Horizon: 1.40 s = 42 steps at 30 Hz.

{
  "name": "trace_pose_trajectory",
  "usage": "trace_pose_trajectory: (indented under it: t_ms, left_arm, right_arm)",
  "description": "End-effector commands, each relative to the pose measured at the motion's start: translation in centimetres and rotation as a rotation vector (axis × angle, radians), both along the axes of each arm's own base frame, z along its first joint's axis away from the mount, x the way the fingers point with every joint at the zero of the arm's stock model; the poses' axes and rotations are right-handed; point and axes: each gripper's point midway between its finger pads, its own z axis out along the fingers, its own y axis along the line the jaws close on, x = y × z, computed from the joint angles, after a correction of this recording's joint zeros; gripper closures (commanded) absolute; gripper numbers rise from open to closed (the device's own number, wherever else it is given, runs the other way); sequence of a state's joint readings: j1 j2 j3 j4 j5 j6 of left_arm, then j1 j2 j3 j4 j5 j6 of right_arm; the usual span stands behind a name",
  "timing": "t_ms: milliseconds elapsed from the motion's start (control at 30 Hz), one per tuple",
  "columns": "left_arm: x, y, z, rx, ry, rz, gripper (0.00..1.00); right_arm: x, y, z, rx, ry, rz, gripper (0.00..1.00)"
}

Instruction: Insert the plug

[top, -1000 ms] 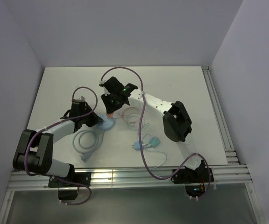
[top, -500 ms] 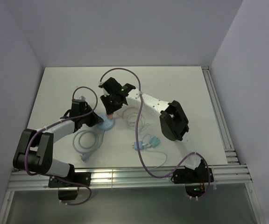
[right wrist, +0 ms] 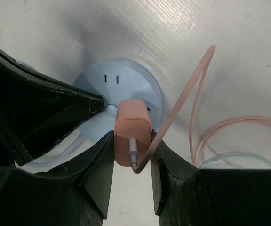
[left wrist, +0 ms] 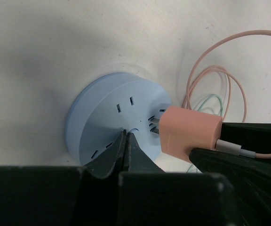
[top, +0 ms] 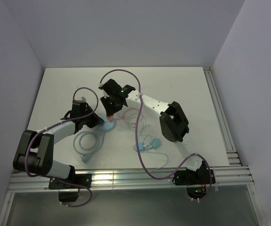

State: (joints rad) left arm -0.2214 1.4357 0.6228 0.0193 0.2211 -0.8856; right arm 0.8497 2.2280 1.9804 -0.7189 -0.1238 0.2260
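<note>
**A:** Where's the plug (right wrist: pixel 132 127)?

**B:** Pinched across its flat sides in the right end effector (right wrist: pixel 132 139), whose jaws stand partly open around the block. Its prongs meet the socket (left wrist: pixel 102 113) face towards 4 o'clock in the left wrist view. A gap shows there, so I judge it not seated.

**A:** How will it handle?

**B:** Light, rigid, smooth plastic, I'd say. It could twist in the grip if pushed off-axis. The flat sides at mid-body look like the best hold, clear of the prongs. The cable (right wrist: pixel 209 55) is soft. It leaves at 6 o'clock and arcs towards 1 o'clock, so it may tug a little.

**A:** And the socket?

**B:** Probably light enough to slide on the bench (top: pixel 182 84). The left end effector (left wrist: pixel 126 141), fully closed and holding nothing, rests its tips near the middle of the face.
</note>
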Motion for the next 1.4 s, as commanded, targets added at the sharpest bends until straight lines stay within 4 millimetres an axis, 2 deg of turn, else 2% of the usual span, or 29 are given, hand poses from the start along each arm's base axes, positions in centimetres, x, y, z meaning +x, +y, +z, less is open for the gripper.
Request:
trace_pose_trajectory:
  t_ms: [0, 300, 533, 633, 867, 1033, 1167, 1367]
  left_arm:
    - [0.2, 0.1, 0.4, 0.006, -0.012, -0.007, 1.00]
    - [0.0, 0.1, 0.3, 0.007, -0.009, -0.009, 1.00]
    - [0.0, 0.1, 0.1, 0.004, -0.008, -0.010, 1.00]
    - [-0.2, 0.1, -0.2, 0.005, -0.004, -0.006, 1.00]
    - [-0.5, 0.3, -0.8, 0.011, 0.006, 0.001, 1.00]
    - [-0.9, 0.5, -1.6, 0.005, 0.015, 0.015, 1.00]
    - [-1.2, 0.5, -2.0, 0.001, 0.024, 0.017, 1.00]
    - [-1.6, 0.5, -2.6, 0.000, 0.034, 0.018, 1.00]
  right_arm:
    - [0.3, 1.4, 0.9, 0.029, -0.027, 0.002, 1.00]
    - [0.7, 0.9, -0.3, -0.029, -0.048, -0.014, 1.00]
    - [-0.6, 1.3, -2.3, -0.094, -0.050, 0.010, 1.00]
    - [-1.4, 1.2, -3.3, -0.114, -0.043, 0.011, 1.00]
    - [-2.2, -1.2, -7.1, -0.224, -0.053, -0.070, 1.00]
    - [-3.0, -2.0, -9.1, -0.280, -0.031, -0.093, 1.00]
    - [-3.6, -1.9, -11.0, -0.333, -0.002, -0.081, 1.00]
    - [-4.3, -1.7, -12.7, -0.367, 0.054, -0.077, 1.00]
